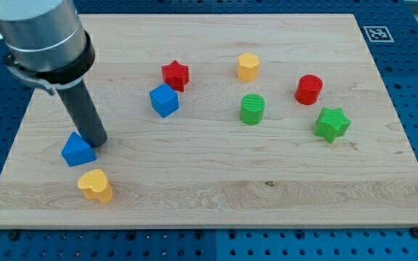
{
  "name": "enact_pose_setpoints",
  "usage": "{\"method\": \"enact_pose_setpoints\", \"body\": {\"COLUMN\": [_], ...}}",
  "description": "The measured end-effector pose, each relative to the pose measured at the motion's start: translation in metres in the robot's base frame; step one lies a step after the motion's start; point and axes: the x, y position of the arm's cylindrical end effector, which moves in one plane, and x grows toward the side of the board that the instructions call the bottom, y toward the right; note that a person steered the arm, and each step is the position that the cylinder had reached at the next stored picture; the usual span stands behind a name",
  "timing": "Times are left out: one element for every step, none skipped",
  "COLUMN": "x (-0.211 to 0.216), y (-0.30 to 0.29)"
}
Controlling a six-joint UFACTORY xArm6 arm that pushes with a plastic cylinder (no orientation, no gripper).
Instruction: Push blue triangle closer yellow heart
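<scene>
One small gap is left. My tip (97, 141), a bare rod end effector holding nothing, touches the blue triangle (77, 150); the yellow heart (96, 185) sits just below it.

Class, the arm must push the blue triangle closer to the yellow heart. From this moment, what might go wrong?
1. My tip sits at the blue triangle's upper right edge, so an off-centre push may spin it or slip past.
2. The yellow heart lies close below; a long push could knock it toward the board's bottom edge.
</scene>
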Motion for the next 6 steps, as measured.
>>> {"method": "enact_pose_setpoints", "body": {"x": [0.01,-0.018,-0.009,0.017,0.023,0.008], "y": [0.0,0.0,-0.008,-0.009,-0.01,-0.01]}}
